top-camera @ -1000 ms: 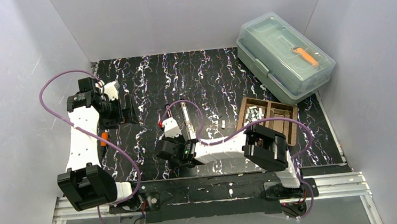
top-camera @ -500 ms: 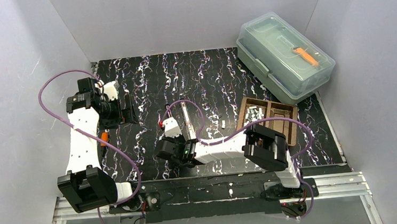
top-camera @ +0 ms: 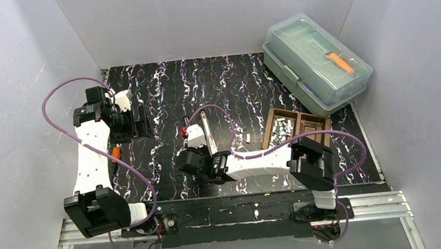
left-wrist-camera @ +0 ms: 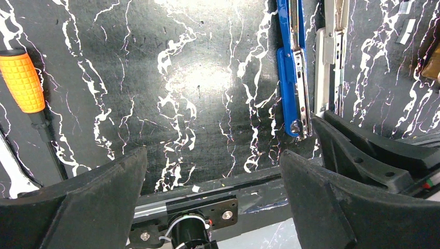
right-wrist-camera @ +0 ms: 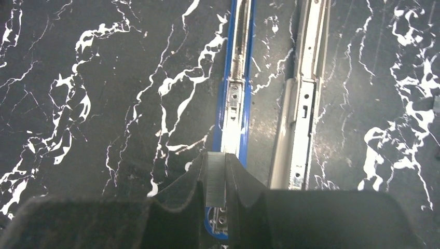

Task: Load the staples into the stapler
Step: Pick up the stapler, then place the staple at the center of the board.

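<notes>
Right wrist: right gripper [right-wrist-camera: 216, 162] was clamped on one staple strip [right-wrist-camera: 216, 188], held upright between the pads. The strip sat over the near end of the stapler's blue rail [right-wrist-camera: 238, 78], at 6 o'clock in the view. Whether it touched the rail was not readable. Grey rail [right-wrist-camera: 306, 104] lay parallel, just beside the blue one on its 3 o'clock side.

Left wrist: left gripper [left-wrist-camera: 214, 158] had its jaws spread wide with nothing between them, above the black marbled mat [left-wrist-camera: 155, 78]. Both rails showed at 1 o'clock. Orange-handled tool [left-wrist-camera: 22, 78] lay at 10 o'clock.

Top: stapler [top-camera: 207, 129] lay open at mat centre, with the right arm reaching across to it. Other staples [top-camera: 279, 130] sat in the brown tray [top-camera: 321, 143] at 3 o'clock of the stapler, and one loose strip [top-camera: 248, 138] lay on the mat between them. Left arm was at 9 o'clock, well apart. Clear lidded box [top-camera: 314, 63] stood at 1 o'clock.
</notes>
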